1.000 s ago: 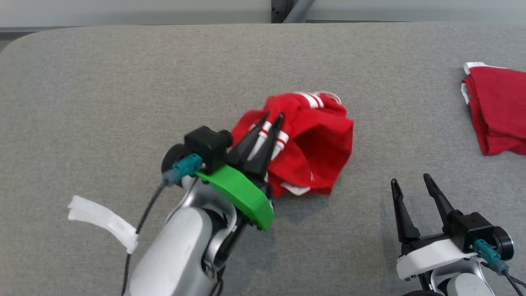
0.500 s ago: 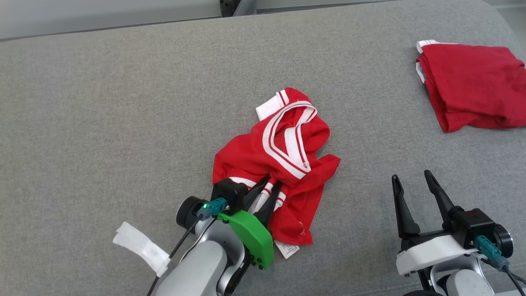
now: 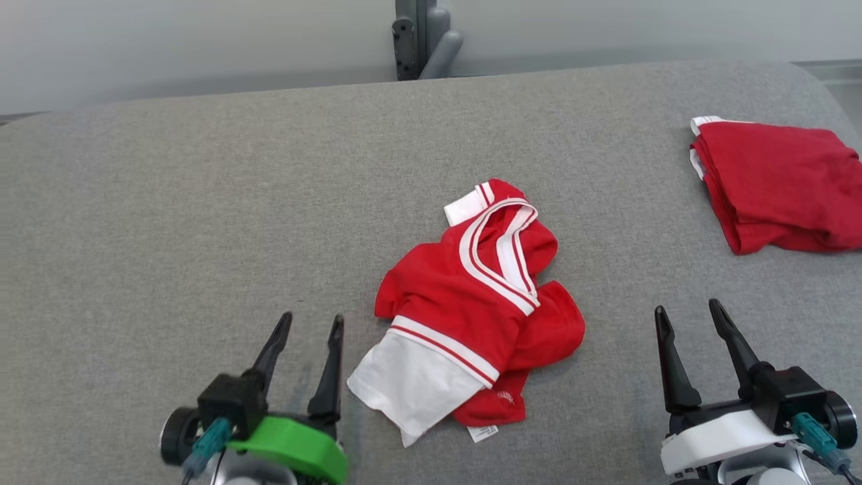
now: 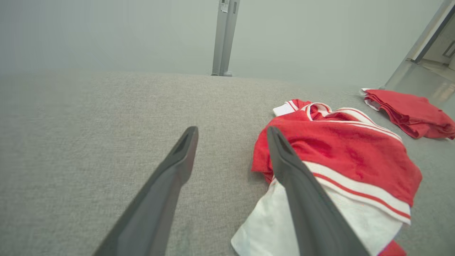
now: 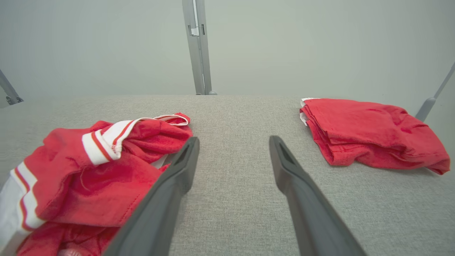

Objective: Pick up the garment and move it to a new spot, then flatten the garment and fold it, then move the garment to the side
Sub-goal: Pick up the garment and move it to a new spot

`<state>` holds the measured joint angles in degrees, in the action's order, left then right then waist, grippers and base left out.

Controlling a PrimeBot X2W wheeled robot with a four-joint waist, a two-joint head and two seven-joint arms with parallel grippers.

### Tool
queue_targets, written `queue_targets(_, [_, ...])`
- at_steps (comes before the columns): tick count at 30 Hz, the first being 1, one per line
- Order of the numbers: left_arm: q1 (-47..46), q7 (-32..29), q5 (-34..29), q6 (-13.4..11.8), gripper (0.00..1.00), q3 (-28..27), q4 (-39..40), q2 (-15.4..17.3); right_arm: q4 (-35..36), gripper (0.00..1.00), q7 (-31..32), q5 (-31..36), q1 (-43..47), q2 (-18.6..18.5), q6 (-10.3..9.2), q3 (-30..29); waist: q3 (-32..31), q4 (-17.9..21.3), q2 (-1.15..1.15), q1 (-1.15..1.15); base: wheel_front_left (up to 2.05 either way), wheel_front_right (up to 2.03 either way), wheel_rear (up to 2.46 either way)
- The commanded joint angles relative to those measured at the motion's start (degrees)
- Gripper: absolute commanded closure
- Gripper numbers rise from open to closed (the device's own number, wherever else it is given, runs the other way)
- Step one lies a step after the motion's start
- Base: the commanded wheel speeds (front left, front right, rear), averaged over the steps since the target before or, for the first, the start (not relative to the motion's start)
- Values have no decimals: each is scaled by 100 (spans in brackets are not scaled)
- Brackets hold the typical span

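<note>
Left gripper (image 3: pixel 311 322) lower left, right gripper (image 3: pixel 687 310) lower right, fingers up, both spread empty; crumpled red white-trimmed cloth jersey (image 3: pixel 465 296) centre.

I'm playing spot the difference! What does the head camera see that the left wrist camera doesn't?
Head view: a small white printed tag and the right arm's open jaws. Left wrist view: shiny pale floor at its upper right. Both: the crumpled red jersey with white stripes, the folded red cloth and the grey fabric table.
</note>
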<state>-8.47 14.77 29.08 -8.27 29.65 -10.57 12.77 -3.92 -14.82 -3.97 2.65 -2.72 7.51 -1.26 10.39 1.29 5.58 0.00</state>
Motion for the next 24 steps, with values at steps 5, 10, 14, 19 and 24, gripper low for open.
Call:
queue_targets(5, [739, 41, -163, 123, 0, -579, 409, 176, 118, 0, -37, 53, 219, -12, -4, -91, -212, -283, 0, 0, 0, 0, 0])
queue_targets(10, [1337, 41, -518, 510, 0, -1372, 437, -18, 117, 0, -37, 76, 402, -22, -4, -194, -351, -461, 0, 0, 0, 0, 0])
queue_targets(14, [1694, 36, -699, 904, 0, -1976, 219, -196, 37, 0, -37, 116, 568, -114, -4, -280, -478, -564, 0, 0, 0, 0, 0])
queue_targets(19, [1883, 37, -987, 1286, 0, -2656, 220, -437, -130, 0, -37, 198, 717, -193, -4, -444, -565, -666, 0, 0, 0, 0, 0])
queue_targets(24, [1864, 36, -1244, 1489, 0, -2987, 255, -612, -227, 0, -37, 221, 734, -196, -4, -486, -579, -729, 0, 0, 0, 0, 0])
